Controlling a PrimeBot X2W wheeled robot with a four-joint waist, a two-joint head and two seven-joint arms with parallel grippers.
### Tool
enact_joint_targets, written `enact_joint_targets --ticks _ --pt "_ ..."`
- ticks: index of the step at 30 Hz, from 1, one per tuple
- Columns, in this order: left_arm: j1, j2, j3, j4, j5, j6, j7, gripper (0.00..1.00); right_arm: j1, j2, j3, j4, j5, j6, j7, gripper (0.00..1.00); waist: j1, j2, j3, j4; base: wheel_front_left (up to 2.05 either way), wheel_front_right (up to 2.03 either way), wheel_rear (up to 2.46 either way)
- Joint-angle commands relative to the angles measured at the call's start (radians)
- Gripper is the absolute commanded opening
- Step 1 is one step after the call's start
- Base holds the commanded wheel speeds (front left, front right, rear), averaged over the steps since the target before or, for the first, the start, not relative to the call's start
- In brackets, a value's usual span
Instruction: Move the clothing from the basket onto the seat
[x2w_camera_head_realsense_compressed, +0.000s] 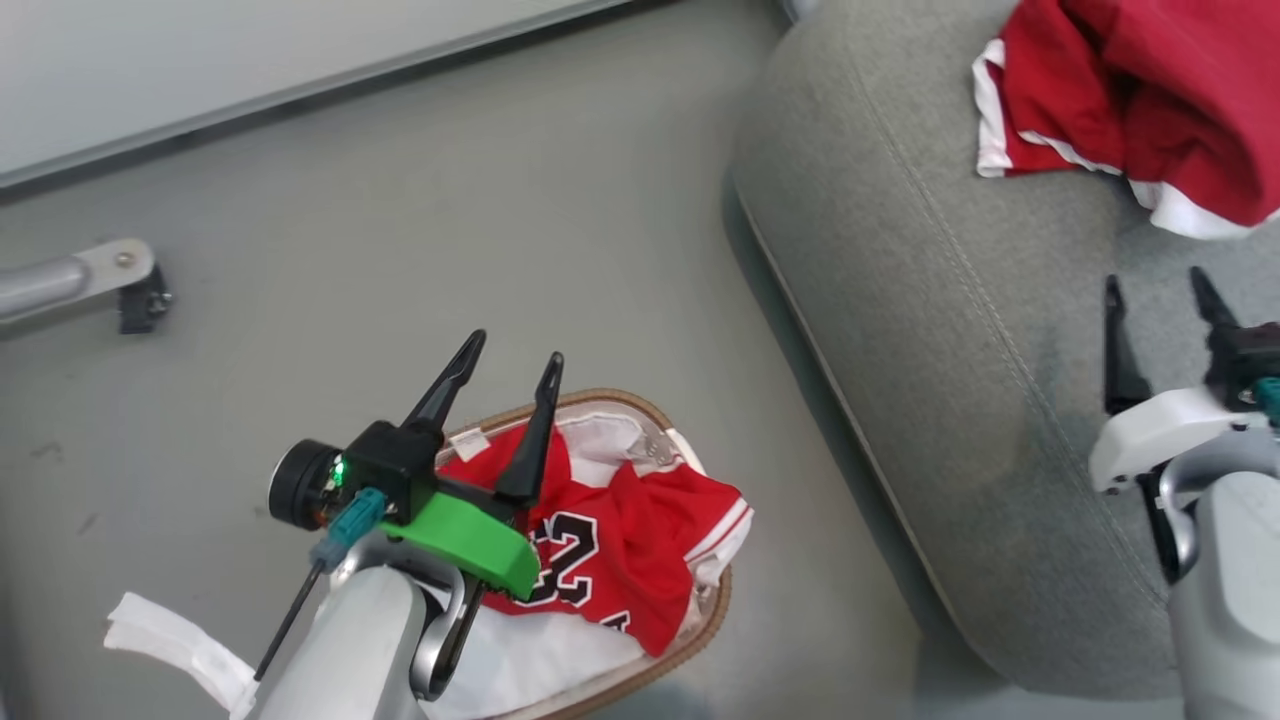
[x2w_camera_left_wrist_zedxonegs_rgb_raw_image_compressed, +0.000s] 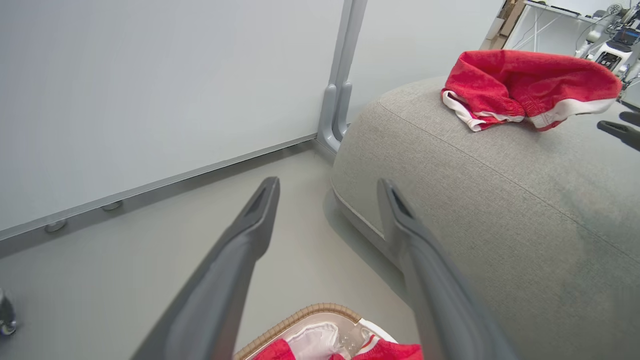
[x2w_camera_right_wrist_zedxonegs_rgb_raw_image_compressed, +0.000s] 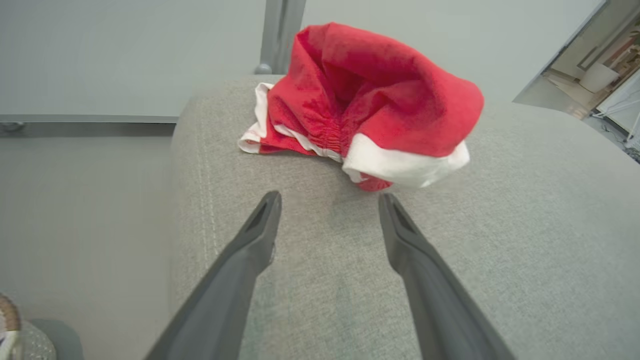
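Nearest the camera, the pale left forearm (x2w_camera_head_realsense_compressed: 345, 640) is rising from the bottom of the head view, its left gripper (x2w_camera_head_realsense_compressed: 516, 350) hovering over the oval white perforated plastic basket with a brown woven rim (x2w_camera_head_realsense_compressed: 612, 396). Its two long dark fingers are standing spread with nothing between them, pointing out past the rim toward the grey floor (x2w_camera_head_realsense_compressed: 450, 220). Beneath those fingers, a red thin-fabric jersey with a black-and-white number (x2w_camera_head_realsense_compressed: 640, 540) is lying crumpled in the basket, one white-striped hem spilling over the rim on the sofa side. To the right, the right gripper (x2w_camera_head_realsense_compressed: 1155, 280) is hanging low over the large grey fabric-upholstered sofa seat (x2w_camera_head_realsense_compressed: 900, 300), its fingers likewise standing wide apart and empty (whether they are touching the upholstery cannot be told). Just beyond its fingertips, a bunched red garment with white trim (x2w_camera_right_wrist_zedxonegs_rgb_raw_image_compressed: 370, 100) is resting on the seat, apart from the gripper. Farther off, a pale wall panel (x2w_camera_left_wrist_zedxonegs_rgb_raw_image_compressed: 150, 75) is running behind the seat.
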Motion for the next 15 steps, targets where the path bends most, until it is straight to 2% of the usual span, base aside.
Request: enact_joint_targets --ticks 1,10,15 --pt "0.024 -0.007 0.018 0.006 0.007 -0.003 -0.001 1.00 0.021 0.003 0.019 -0.020 0.018 -0.001 -0.002 1.00 0.0000 0.0000 -0.062 0.069 0.00 0.00 0.00" --pt "0.103 -0.047 0.178 0.022 0.060 -0.003 -0.001 1.00 0.078 0.044 0.133 -0.154 0.130 -0.001 -0.002 1.00 0.0000 0.0000 -0.146 0.203 0.00 0.00 0.00" --pt "0.148 -0.062 0.269 0.034 0.094 -0.003 -0.001 1.00 0.113 0.063 0.180 -0.180 0.163 -0.001 -0.002 1.00 0.0000 0.0000 -0.189 0.255 0.00 0.00 0.00"
